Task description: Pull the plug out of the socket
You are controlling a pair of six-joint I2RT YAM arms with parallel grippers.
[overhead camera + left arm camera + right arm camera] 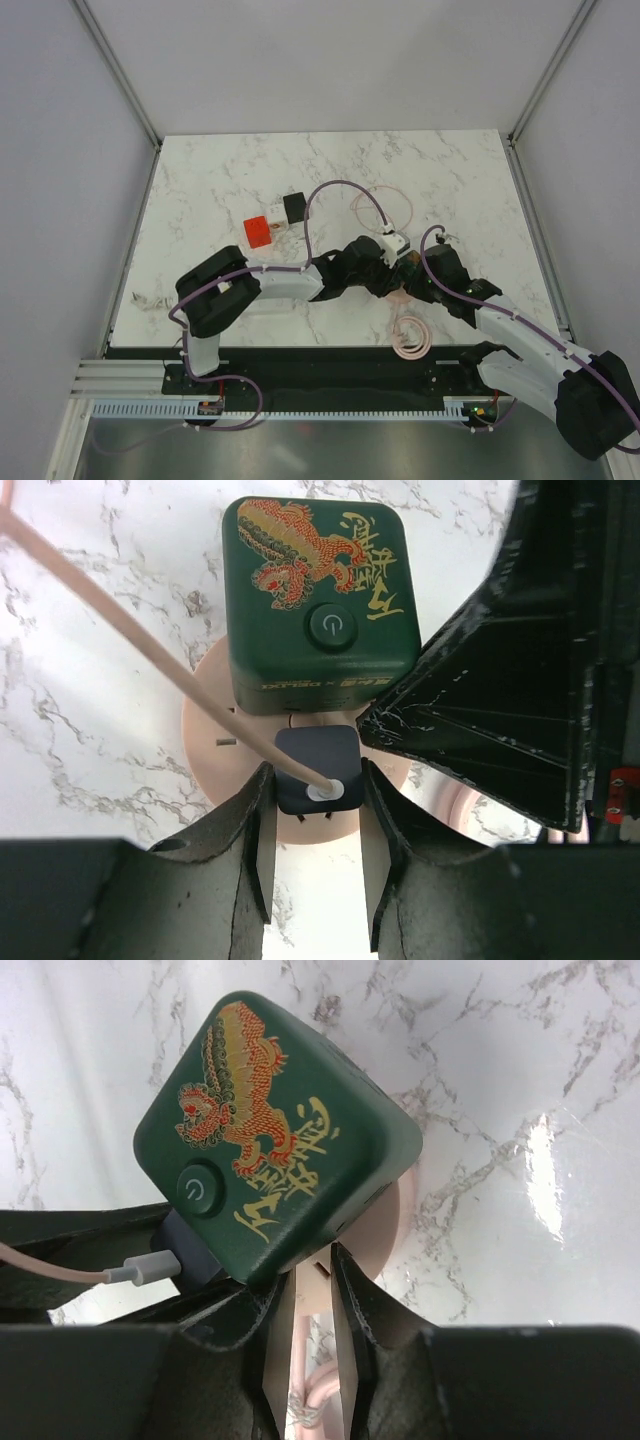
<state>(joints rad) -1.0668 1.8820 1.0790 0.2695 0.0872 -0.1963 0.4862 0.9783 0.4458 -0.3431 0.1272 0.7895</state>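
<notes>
Left fingers (250, 825) clamp the dark plug (317, 768) — seemingly still seated in the green socket (318, 590) on the desk (90, 730); right fingers (358, 1305) pinch its pink base (398, 1225). Pulling remains.

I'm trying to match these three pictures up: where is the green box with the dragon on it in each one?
Top external: not visible; the two arms meet right of centre and cover that spot.
Left wrist: green box top centre, just beyond the dark plug.
Right wrist: centre-left, turned cornerwise.
Shared landmark: the white marble table.
</notes>
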